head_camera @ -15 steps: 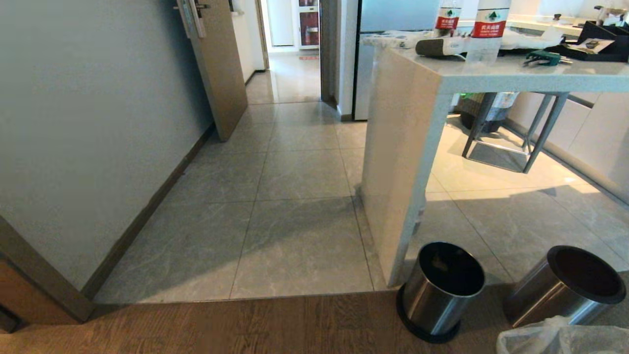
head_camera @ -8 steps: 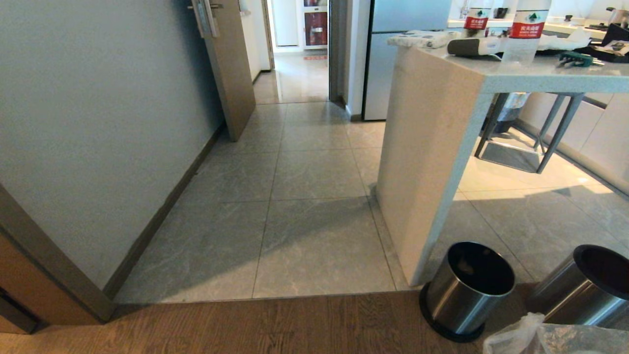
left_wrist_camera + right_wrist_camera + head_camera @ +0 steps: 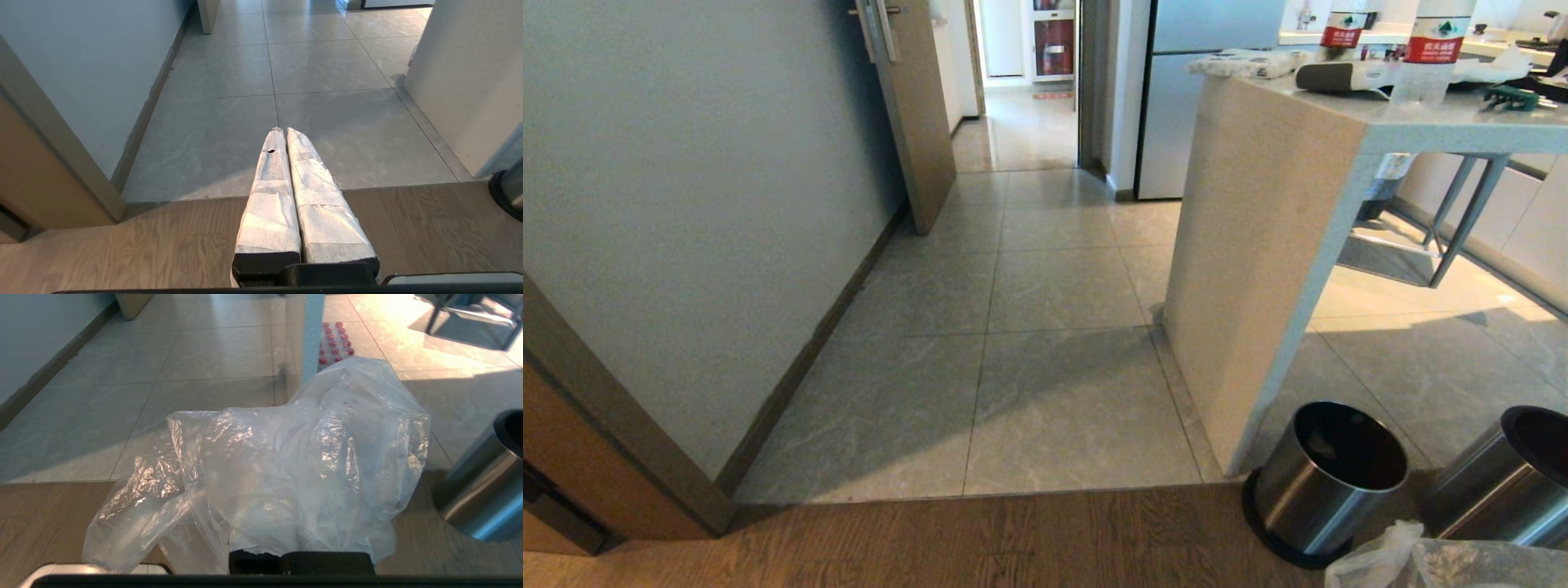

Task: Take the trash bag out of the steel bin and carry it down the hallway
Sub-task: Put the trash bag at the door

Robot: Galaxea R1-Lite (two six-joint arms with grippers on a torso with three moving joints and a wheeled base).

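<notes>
Showing the view swung leftward toward the hallway [image 3: 1029,269], the trash bag [image 3: 286,465] is seen apparently pinched by the closed right tool [image 3: 301,561], clear of the steel bin [image 3: 1327,478], so carrying is judged begun.

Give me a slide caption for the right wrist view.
Right hand shut on the clear trash bag, held above the wood floor beside a steel bin, facing the tiled hallway.

Ahead of the left gripper [image 3: 282,130], the hallway [image 3: 1045,359] floor lies open between wall [image 3: 686,204] and counter end panel [image 3: 1258,245]. To its right stand 2 steel bins [image 3: 1319,478].
</notes>
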